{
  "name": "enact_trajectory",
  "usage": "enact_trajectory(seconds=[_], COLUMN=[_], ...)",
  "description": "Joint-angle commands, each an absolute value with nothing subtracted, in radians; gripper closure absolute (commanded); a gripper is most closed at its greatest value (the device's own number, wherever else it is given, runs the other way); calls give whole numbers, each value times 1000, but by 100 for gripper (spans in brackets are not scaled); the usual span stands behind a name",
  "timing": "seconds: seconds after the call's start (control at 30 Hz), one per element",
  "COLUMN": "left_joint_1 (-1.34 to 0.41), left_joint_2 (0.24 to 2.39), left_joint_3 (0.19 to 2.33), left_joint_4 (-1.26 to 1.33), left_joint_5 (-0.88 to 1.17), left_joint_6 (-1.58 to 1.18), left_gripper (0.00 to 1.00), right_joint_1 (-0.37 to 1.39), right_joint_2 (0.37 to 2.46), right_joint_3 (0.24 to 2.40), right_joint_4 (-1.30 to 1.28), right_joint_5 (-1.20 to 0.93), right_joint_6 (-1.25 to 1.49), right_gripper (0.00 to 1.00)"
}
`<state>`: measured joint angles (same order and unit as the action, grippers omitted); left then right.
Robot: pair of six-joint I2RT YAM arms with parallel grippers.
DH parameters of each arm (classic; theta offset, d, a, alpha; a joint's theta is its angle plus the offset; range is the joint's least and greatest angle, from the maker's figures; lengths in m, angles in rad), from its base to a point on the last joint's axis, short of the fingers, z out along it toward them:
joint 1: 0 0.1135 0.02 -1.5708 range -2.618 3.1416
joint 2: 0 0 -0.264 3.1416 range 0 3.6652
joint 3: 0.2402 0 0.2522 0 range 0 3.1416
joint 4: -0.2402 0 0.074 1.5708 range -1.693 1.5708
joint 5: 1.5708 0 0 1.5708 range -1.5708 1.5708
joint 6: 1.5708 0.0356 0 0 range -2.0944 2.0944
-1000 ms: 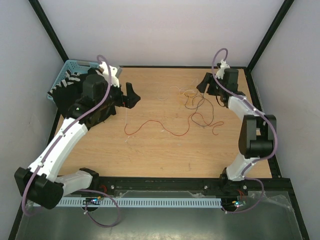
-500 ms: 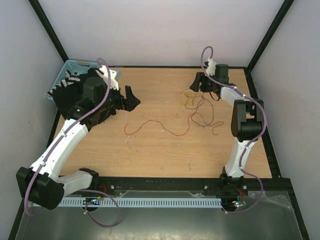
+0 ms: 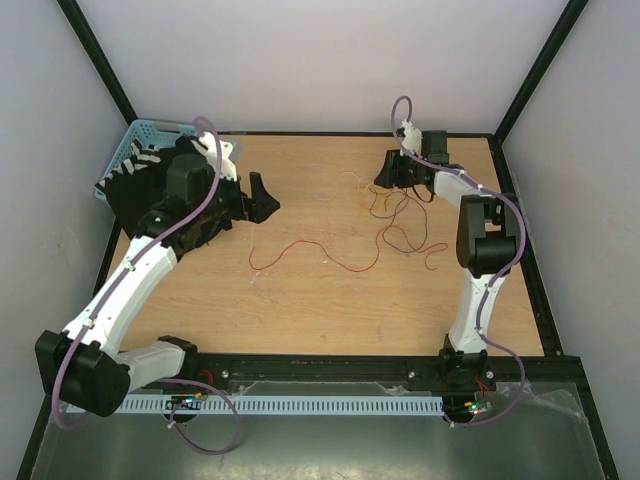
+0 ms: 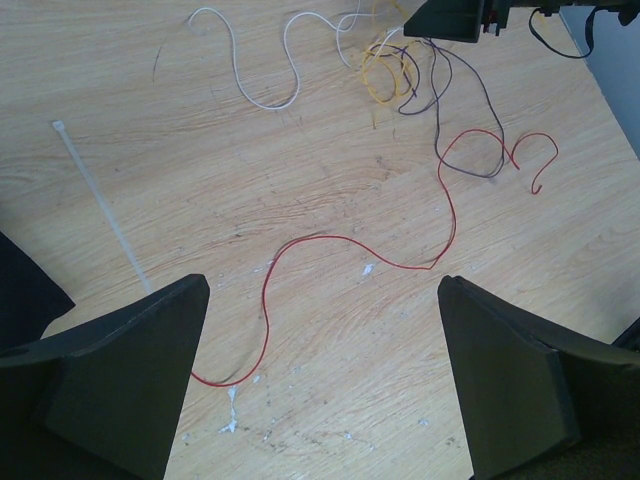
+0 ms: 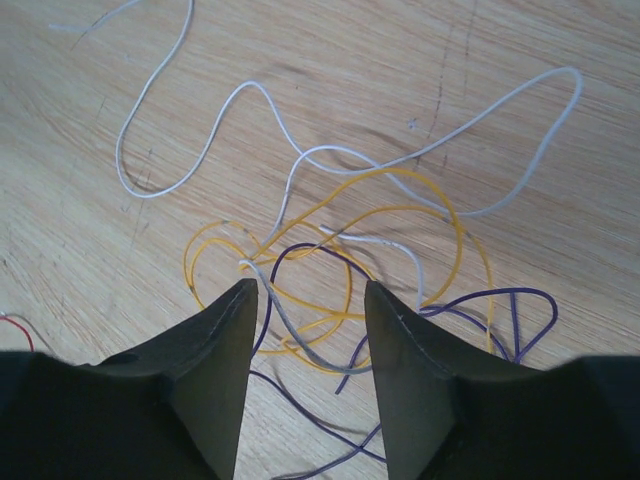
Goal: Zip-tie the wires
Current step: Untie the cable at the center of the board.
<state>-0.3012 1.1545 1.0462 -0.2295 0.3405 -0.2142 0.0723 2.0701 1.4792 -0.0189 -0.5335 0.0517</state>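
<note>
Wires (image 5: 345,235) bunched toward far right corner of table (image 3: 300,310), directly under my right gripper (image 5: 310,288), jaws half-spread straddling yellow and white strands. Left gripper (image 4: 322,282) wide apart; zip tie (image 4: 100,205) flat just beyond it.

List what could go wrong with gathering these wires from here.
1. The right gripper straddles only a few white, yellow and purple strands of the wire tangle; a pinch may miss the rest.
2. The red wire stretches far out of the tangle and may be left out.
3. The zip tie lies flat on the table, likely hard for the open left gripper to lift.
</note>
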Motion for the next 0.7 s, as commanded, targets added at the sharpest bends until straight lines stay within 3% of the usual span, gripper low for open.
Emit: enact_trajectory(seconds=[0.0, 0.07, 0.2, 0.3, 0.67], left_joint_1=[-290, -287, -282, -272, -263], left_joint_2=[1164, 1166, 1168, 1162, 1109], left_joint_3=[1037, 1037, 1035, 1038, 1064], left_joint_4=[-207, -208, -207, -207, -72], left_joint_5=[357, 360, 366, 383, 467], left_joint_6=[-222, -221, -222, -221, -257], left_gripper=[1, 1, 1, 1, 1], right_joint_1=[78, 78, 78, 79, 78], right_joint_2=[2089, 2088, 2069, 2030, 1845], right_joint_3=[1500, 1495, 1495, 1515, 1818], right_joint_4=[-53, -59, -77, -89, -303], right_joint_5=[-586, -594, -574, -530, -169], right_joint_6=[24, 18, 7, 5, -54], right_gripper=[46, 56, 84, 98, 100])
